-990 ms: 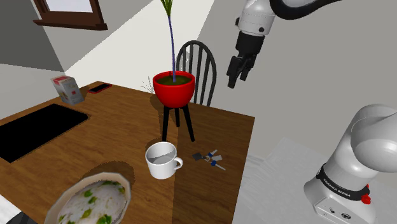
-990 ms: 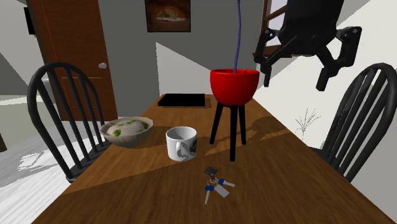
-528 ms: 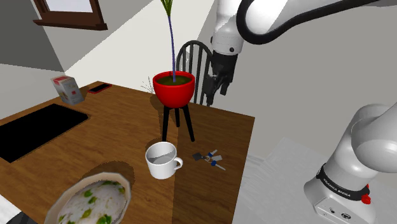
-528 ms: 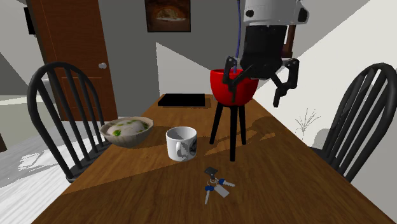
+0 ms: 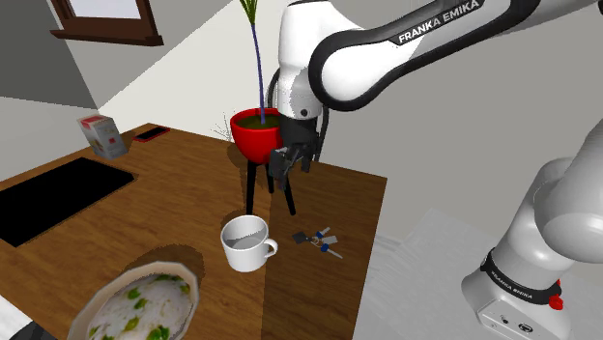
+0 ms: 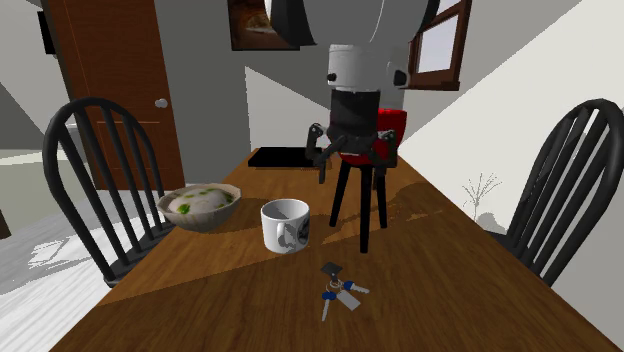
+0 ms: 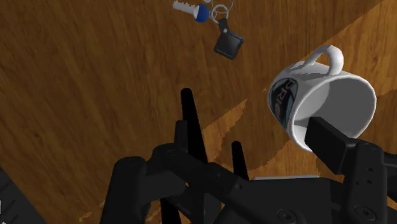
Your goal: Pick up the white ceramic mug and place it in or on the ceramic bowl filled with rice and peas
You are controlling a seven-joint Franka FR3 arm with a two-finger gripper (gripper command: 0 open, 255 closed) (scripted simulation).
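Note:
A white mug (image 5: 248,241) with a dark print stands upright on the wooden table (image 5: 145,217), handle toward the keys. It also appears as the mug (image 6: 285,225) and the mug (image 7: 321,95). The bowl (image 5: 135,304) of rice and peas sits at the table's near corner in the shoulder view, and beside the mug as the bowl (image 6: 200,206). My gripper (image 5: 287,160) hangs open and empty beside the red pot, well above the mug. Its fingers (image 6: 320,162) stand apart in front of the pot, and a fingertip (image 7: 331,141) overlaps the mug's rim in the wrist view.
A red plant pot (image 5: 253,135) on a black three-legged stand (image 6: 365,205) rises right behind the mug. Keys (image 5: 319,240) lie next to the mug. A black mat (image 5: 53,198), a small box (image 5: 101,135) and black chairs (image 6: 90,180) edge the table.
The arm has swung down and toward the shoulder view's left, from high beside the chair to just in front of the red pot. The fingers stay open; mug and bowl are unmoved.

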